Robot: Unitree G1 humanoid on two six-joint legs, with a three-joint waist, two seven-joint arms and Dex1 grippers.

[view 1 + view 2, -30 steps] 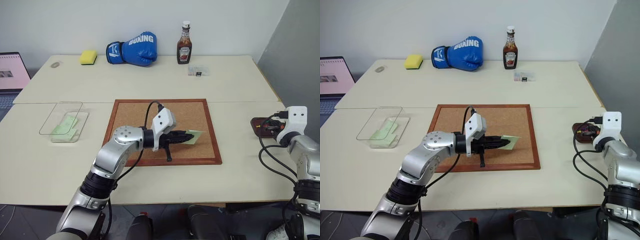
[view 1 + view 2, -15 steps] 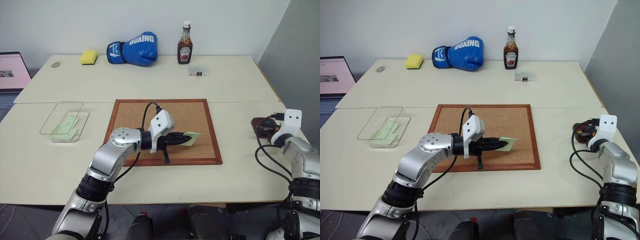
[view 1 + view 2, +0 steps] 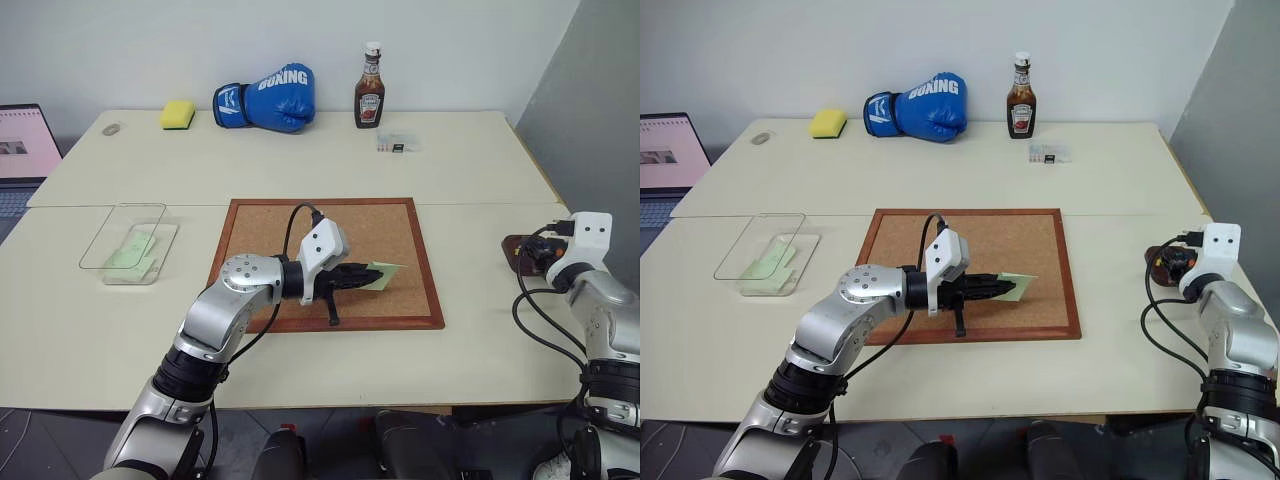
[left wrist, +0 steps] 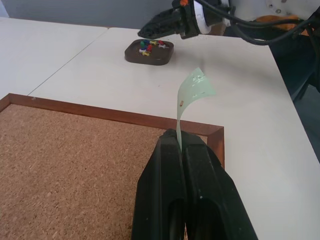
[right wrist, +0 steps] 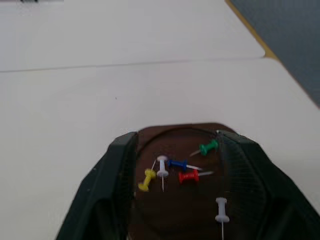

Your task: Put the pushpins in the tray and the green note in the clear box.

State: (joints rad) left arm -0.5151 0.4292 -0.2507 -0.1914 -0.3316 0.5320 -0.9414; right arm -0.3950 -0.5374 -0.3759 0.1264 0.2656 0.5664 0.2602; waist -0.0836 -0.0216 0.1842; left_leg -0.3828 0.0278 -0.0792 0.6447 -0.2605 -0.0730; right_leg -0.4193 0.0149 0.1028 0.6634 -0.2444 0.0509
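My left gripper (image 4: 179,136) is shut on the lower edge of the green note (image 4: 195,92), a pale green slip that stands curled upward. The gripper holds it well above the cork board's (image 3: 300,225) front right part. The clear box (image 3: 135,250) lies at the table's left with green slips inside. The tray (image 4: 150,56), a dark brown dish, sits near the right edge. Several pushpins (image 5: 180,167) in red, yellow, green, blue and white lie in it. Just above it hangs my right gripper (image 5: 182,140), open, its fingers (image 5: 117,165) spread to either side of the dish with nothing between them.
Along the back of the table stand a blue boxing glove (image 3: 268,98), a ketchup bottle (image 3: 369,88), a yellow sponge (image 3: 177,114) and a small clear case (image 3: 397,143). A laptop (image 3: 25,140) sits at the far left. The tray lies close to the table's right edge.
Over the last half second the right hand has risen slightly above the tray. The left arm and the green note have stayed where they were.
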